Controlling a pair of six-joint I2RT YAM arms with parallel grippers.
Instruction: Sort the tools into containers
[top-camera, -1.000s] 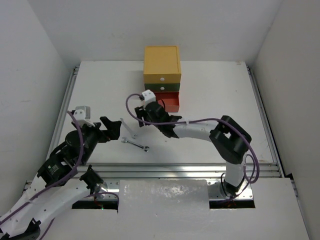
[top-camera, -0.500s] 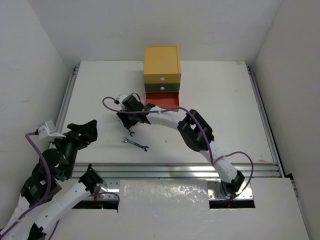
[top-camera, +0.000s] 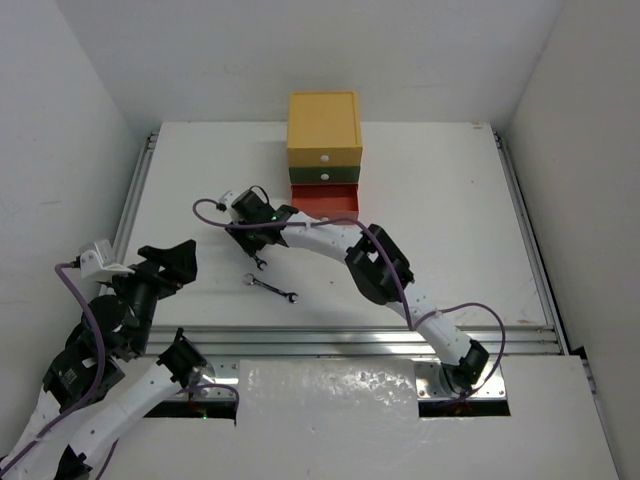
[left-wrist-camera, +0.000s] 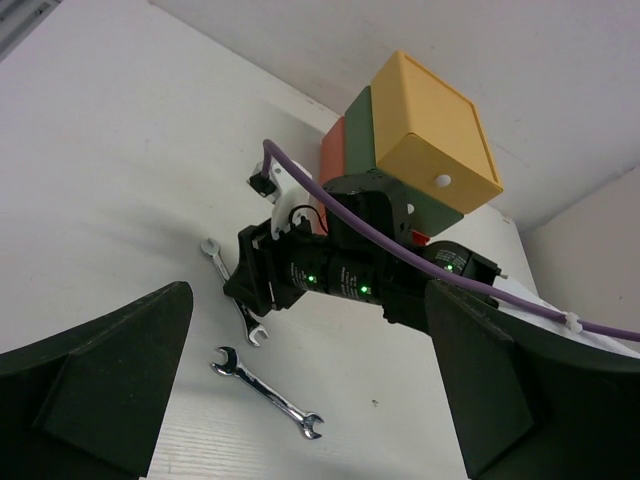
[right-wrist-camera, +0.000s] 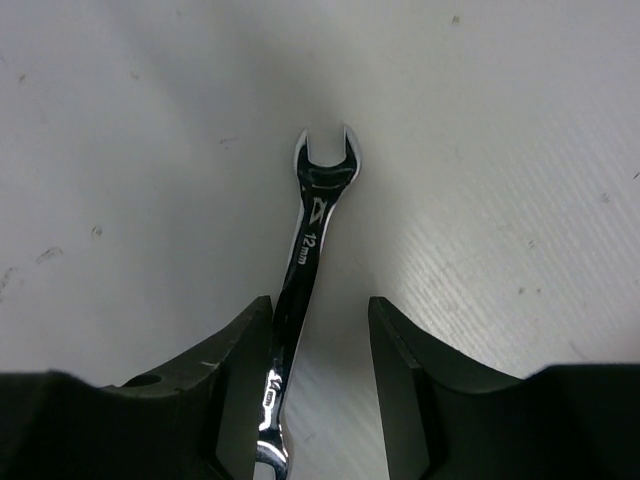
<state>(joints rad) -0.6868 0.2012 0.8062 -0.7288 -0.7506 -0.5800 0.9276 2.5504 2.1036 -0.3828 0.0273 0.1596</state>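
Against half a second ago, the right arm is reaching a little farther left across the counter. A full second ago it was folded up close to the red drawer. The left arm, which was forward by the wrenches a second ago, is staying drawn back to the left.

The chest is standing at the far middle of the counter. The yellow drawer and the green drawer are sitting shut, each showing a white knob. The red drawer at the bottom is standing pulled out toward the arms, and what is lying in it cannot be told.

The right arm is stretching long and low from its base, with the right hand pointing down at the counter. Its fingers are standing narrowly apart and straddling the 12 mm wrench. The wrench is lying flat along the inner edge of one finger, clear of the other, not gripped. The second wrench is lying just nearer the arms, apart from the first. The left hand is hovering at the left, spread wide, holding nothing and facing the wrenches.
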